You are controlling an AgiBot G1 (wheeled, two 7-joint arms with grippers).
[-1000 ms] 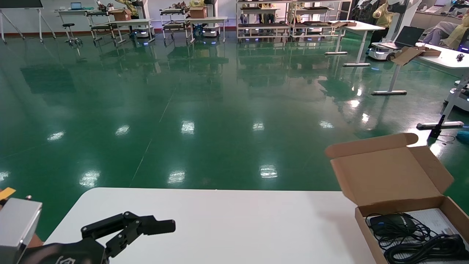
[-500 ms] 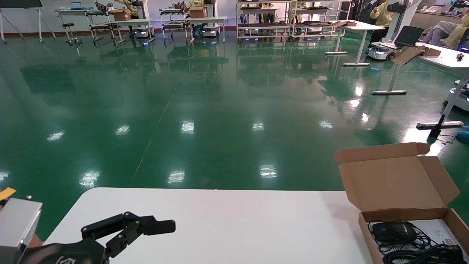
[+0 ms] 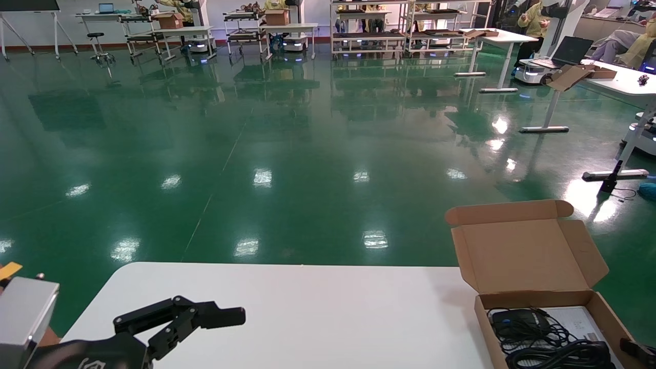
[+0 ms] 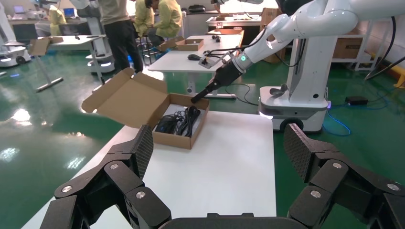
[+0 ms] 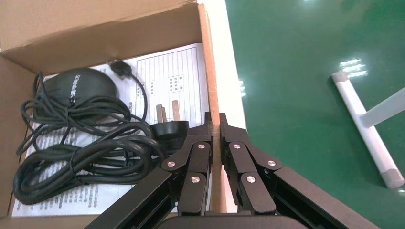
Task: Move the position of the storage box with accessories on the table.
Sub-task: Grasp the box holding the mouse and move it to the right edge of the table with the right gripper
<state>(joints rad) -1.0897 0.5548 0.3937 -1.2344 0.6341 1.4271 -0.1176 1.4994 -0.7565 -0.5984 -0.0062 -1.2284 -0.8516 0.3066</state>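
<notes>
Jaws of right gripper (image 5: 214, 125) pinch storage box (image 5: 210, 71) wall.

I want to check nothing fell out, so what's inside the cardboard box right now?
Inside the storage box: a black mouse, coiled black cables, a plug, all on a printed paper sheet. Anything beneath them is hidden. The right hand clamps the box's side wall.

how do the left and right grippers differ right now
The left gripper is open and holds nothing; the right gripper is shut on the storage box side wall. The left hovers over bare table near its left end; the right sits at the box near the right edge. Both are black with two fingers.
</notes>
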